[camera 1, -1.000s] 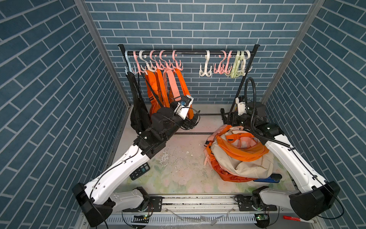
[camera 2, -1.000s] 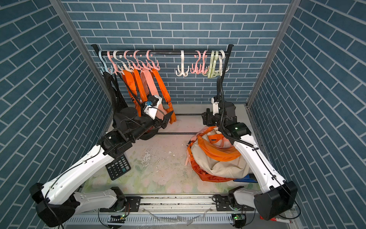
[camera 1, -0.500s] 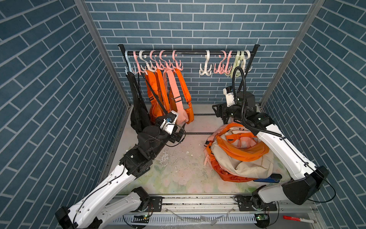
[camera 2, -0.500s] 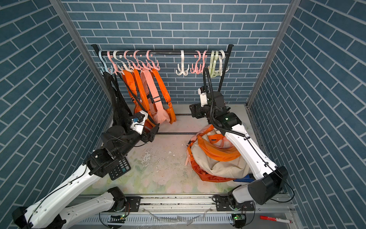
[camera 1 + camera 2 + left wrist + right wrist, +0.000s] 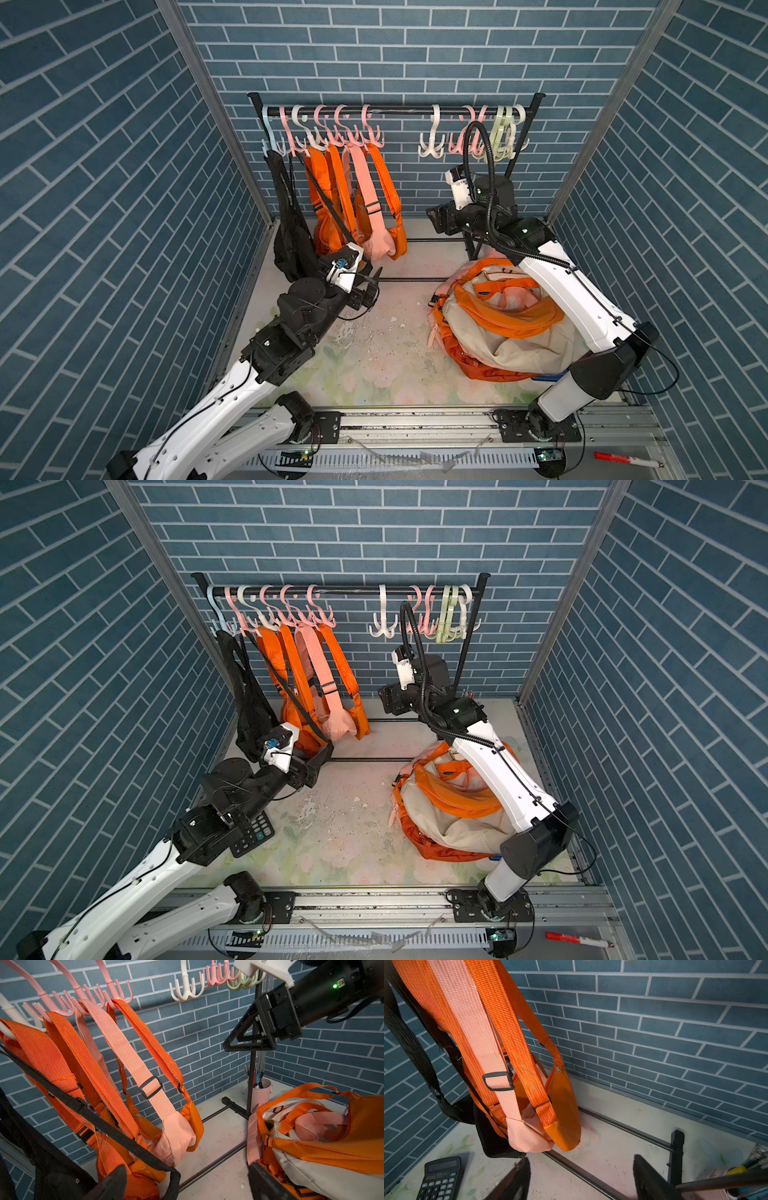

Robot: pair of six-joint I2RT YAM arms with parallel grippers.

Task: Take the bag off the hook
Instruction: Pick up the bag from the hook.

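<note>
Left gripper (image 5: 186,1167): jaws apart, empty. The black bag (image 5: 291,249) hangs just beside it. The orange bags (image 5: 326,208) and the pink bag (image 5: 378,249) hang ahead of and above it, on hooks (image 5: 353,137) along the rail (image 5: 399,111).

Right gripper (image 5: 581,1159): jaws apart, empty, facing the end orange bag (image 5: 564,1109), near but not touching. A heap of bags (image 5: 498,328) lies below its arm.

Status: no strap is grasped. Grasp, lift and unhooking are all outstanding.

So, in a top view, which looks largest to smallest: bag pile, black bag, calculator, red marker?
1. bag pile
2. black bag
3. calculator, partly hidden
4. red marker, long but very thin
</note>
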